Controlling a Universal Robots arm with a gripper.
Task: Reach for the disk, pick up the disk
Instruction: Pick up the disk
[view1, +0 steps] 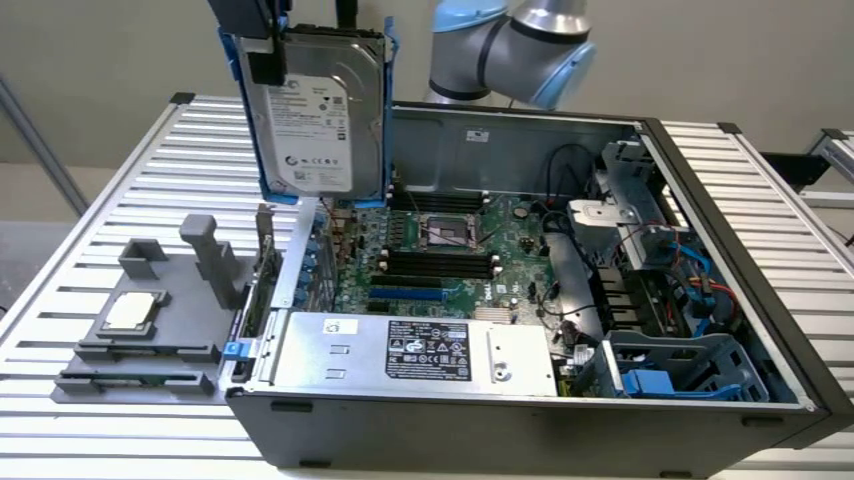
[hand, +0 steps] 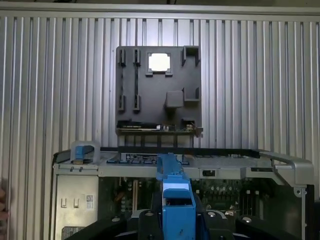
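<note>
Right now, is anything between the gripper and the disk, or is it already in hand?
Nothing visible stands between them. In the exterior view the gripper is clamped on the top edge of the disk, which hangs upright in its blue carrier, lifted above the open computer case and apart from the grey fixture tray.

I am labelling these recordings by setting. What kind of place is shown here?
Probably a robotics lab bench for computer assembly: an open computer case on a slatted metal table, a grey parts fixture, and the disk held above.
</note>
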